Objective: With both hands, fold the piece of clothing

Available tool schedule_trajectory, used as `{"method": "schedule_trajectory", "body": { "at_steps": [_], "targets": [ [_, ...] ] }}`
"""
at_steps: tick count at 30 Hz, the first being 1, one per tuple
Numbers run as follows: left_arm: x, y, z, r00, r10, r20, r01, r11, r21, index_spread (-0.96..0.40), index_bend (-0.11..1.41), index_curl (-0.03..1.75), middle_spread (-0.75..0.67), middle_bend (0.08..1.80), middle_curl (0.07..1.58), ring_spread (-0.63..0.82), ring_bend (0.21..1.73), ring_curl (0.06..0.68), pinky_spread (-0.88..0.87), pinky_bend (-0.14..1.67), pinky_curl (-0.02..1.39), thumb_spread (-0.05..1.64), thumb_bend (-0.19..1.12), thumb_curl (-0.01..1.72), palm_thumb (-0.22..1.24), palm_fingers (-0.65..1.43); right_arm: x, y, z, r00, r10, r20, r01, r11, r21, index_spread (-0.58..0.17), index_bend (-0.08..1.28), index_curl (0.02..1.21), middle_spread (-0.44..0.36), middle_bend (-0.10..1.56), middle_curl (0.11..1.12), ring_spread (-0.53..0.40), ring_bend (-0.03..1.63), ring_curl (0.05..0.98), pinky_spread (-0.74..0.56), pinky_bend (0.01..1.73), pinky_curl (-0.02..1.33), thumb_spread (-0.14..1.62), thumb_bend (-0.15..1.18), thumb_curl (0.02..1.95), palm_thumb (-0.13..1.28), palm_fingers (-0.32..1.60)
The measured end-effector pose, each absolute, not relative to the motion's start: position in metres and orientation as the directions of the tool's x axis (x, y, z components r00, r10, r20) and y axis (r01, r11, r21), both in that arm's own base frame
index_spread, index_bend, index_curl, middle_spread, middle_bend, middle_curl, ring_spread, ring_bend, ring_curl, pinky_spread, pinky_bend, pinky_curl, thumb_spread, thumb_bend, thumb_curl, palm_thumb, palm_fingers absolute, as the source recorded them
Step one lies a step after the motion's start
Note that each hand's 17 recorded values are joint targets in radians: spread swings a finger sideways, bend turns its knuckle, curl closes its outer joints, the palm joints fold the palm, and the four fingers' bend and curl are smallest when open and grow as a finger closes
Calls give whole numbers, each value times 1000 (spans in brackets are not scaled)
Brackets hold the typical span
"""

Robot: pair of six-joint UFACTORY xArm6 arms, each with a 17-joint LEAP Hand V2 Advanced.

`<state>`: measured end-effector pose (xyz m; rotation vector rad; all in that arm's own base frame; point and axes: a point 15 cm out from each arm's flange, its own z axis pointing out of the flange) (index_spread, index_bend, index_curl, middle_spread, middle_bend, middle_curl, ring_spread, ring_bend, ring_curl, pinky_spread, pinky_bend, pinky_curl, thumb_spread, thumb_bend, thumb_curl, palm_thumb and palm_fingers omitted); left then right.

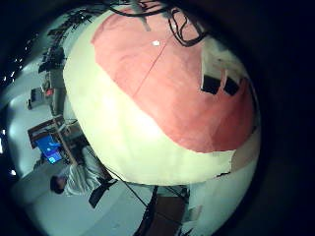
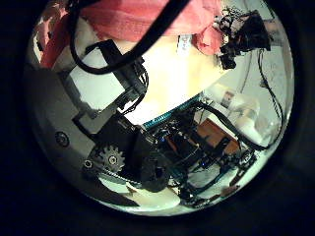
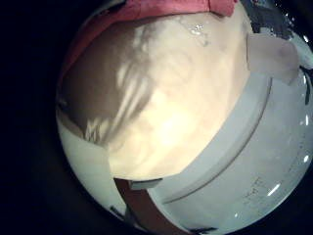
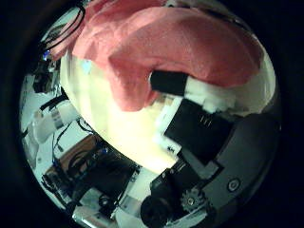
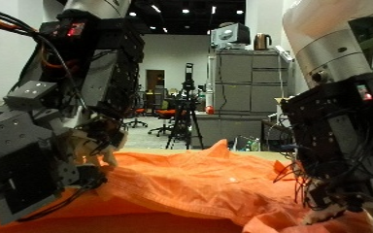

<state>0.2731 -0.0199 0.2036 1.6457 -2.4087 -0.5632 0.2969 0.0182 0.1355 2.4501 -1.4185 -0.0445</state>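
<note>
An orange cloth point(image 5: 199, 184) lies bunched on the table between both hands, with a raised ridge in the middle. My left hand point(image 5: 50, 155) hangs just above the cloth's edge, fingers relaxed and holding nothing. The left thumb side palm view shows my own fingers point(image 2: 103, 74) reaching towards the cloth point(image 2: 128, 20). My right hand point(image 5: 329, 146) is down on the cloth's other side, fingers curled into it. In the right thumb side palm view a fingertip point(image 4: 171, 83) presses on the gathered cloth point(image 4: 161, 43).
Cabinets point(image 5: 245, 92) and chairs stand behind the table.
</note>
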Motion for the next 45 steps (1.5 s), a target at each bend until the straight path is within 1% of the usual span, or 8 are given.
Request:
{"method": "schedule_trajectory", "body": {
  "at_steps": [4, 8, 14, 22, 26, 32, 37, 45],
  "targets": [
    [270, -15, 211, -385, -921, -58, -849, 329, 413, -579, 605, 700, -455, 1023, 575, -579, 863, 419, -751, 958, 476, 1190, 216, 1162, 711, 1162, 301, 19, 152, 499, -856, 136, -856, -462, 233, -359, 822, 642, -204, 1015, 660, -291, 1082, 523, -471, 980, 516, 970, 52, 447, 985, 1431],
    [267, -10, 215, -408, -912, -49, -834, 350, 428, -583, 595, 709, -456, 1026, 571, -575, 859, 423, -745, 958, 478, 1194, 222, 1204, 701, 1160, 296, 11, 176, 473, -868, 150, -874, -441, 204, -313, 961, 712, -177, 1148, 712, -258, 1210, 581, -394, 1128, 597, 1030, 60, 493, 1041, 1315],
    [247, -4, 233, -470, -883, -9, -780, 410, 474, -586, 589, 719, -455, 1030, 569, -576, 852, 424, -745, 953, 477, 1198, 232, 1257, 695, 1157, 266, -6, 214, 430, -888, 162, -894, -395, 210, -279, 1049, 753, -157, 1234, 740, -232, 1289, 618, -334, 1213, 652, 1071, 42, 537, 1057, 1231],
    [251, -3, 277, -501, -865, 11, -770, 452, 450, -591, 580, 731, -455, 1031, 565, -577, 848, 426, -746, 950, 477, 1197, 241, 1324, 681, 1159, 275, 15, 273, 406, -902, 147, -913, -406, 30, -251, 1100, 768, -140, 1281, 746, -219, 1343, 637, -293, 1254, 689, 1068, 15, 596, 1093, 1202],
    [265, -1, 301, -495, -869, 16, -773, 449, 448, -593, 576, 736, -454, 1033, 563, -578, 847, 428, -748, 944, 478, 1195, 242, 1350, 670, 1158, 308, 26, 322, 380, -914, 145, -917, -393, -71, -241, 1112, 766, -136, 1291, 743, -215, 1358, 636, -279, 1255, 697, 1053, -3, 623, 1104, 1200],
    [302, 7, 323, -461, -887, 14, -797, 421, 433, -595, 571, 743, -454, 1034, 561, -578, 845, 429, -758, 940, 478, 1192, 245, 1383, 661, 1159, 365, 43, 352, 334, -935, 119, -929, -348, -126, -235, 1128, 763, -132, 1304, 736, -207, 1370, 635, -269, 1263, 708, 1042, -10, 658, 1098, 1195],
    [338, 17, 314, -418, -908, 29, -805, 385, 452, -598, 566, 748, -455, 1036, 561, -580, 839, 430, -757, 937, 479, 1190, 249, 1407, 656, 1151, 425, 59, 350, 317, -941, 117, -932, -332, -145, -232, 1137, 760, -130, 1313, 731, -205, 1375, 633, -263, 1265, 714, 1035, -7, 687, 1108, 1189],
    [392, 36, 269, -341, -939, 50, -806, 319, 499, -601, 561, 759, -446, 1033, 562, -577, 830, 431, -751, 914, 480, 1188, 262, 1445, 658, 1131, 510, 80, 307, 321, -941, 106, -936, -333, -118, -229, 1141, 752, -128, 1326, 724, -200, 1384, 632, -253, 1262, 733, 1037, -9, 725, 1115, 1175]
  ]
}}
